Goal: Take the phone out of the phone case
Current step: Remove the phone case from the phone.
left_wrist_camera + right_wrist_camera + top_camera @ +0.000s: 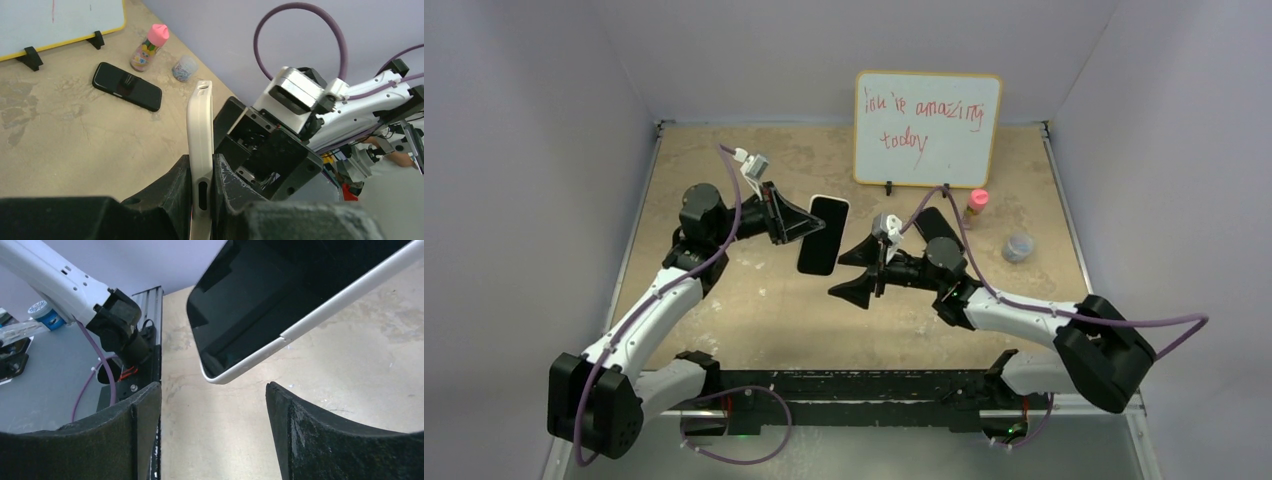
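Observation:
My left gripper (812, 228) is shut on the long edge of a white phone case (823, 236) and holds it in the air above the middle of the table. A glossy black face, which looks like the phone (280, 285), fills the case. In the left wrist view the case's white side (200, 130) stands edge-on between the fingers (170, 195). My right gripper (836, 276) hovers just right of the case's lower end, open, with nothing between its fingers. In the right wrist view the case's rounded corner (220, 377) hangs just beyond that gripper (210, 387), apart from both pads.
A separate flat black phone-like slab (127, 86) lies on the table behind the right arm. Close by are a pink-capped bottle (976, 205) and a small clear jar (1018, 246). A whiteboard (927, 128) stands at the back. Walls close in three sides.

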`<state>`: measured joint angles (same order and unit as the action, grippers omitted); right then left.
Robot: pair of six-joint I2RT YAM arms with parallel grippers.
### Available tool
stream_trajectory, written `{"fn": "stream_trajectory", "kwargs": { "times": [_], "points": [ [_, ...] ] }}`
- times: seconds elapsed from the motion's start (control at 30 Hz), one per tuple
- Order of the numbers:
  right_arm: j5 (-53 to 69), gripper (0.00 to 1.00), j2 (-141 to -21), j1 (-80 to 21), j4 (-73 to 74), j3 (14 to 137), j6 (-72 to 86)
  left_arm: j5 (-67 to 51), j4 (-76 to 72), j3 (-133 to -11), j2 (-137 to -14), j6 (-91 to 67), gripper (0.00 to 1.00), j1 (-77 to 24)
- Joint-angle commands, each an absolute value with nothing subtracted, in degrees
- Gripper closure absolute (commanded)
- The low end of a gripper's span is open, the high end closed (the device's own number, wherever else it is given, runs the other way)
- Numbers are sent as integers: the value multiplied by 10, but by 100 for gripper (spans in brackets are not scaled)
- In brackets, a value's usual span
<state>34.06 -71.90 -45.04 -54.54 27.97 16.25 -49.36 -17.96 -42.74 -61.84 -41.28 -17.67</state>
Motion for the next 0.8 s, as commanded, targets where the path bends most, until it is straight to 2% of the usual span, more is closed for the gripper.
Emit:
{"fn": "stream_trajectory", "kwargs": {
  "times": [0.0, 0.17, 0.43, 0.63, 0.77],
  "points": [
    [394, 22, -767, -445, -564, 317, 166, -526, -272, -413, -595, -414, 100, -174],
    [419, 23, -821, -444, -663, 299, 223, -516, -327, -362, -578, -459, 100, -175],
    [435, 27, -836, -444, -744, 272, 252, -520, -385, -318, -579, -505, 100, -178],
    [468, 38, -878, -444, -839, 265, 315, -496, -381, -302, -572, -517, 100, -183],
    [492, 52, -919, -444, -933, 267, 382, -470, -372, -297, -567, -523, 100, -190]
  ]
}}
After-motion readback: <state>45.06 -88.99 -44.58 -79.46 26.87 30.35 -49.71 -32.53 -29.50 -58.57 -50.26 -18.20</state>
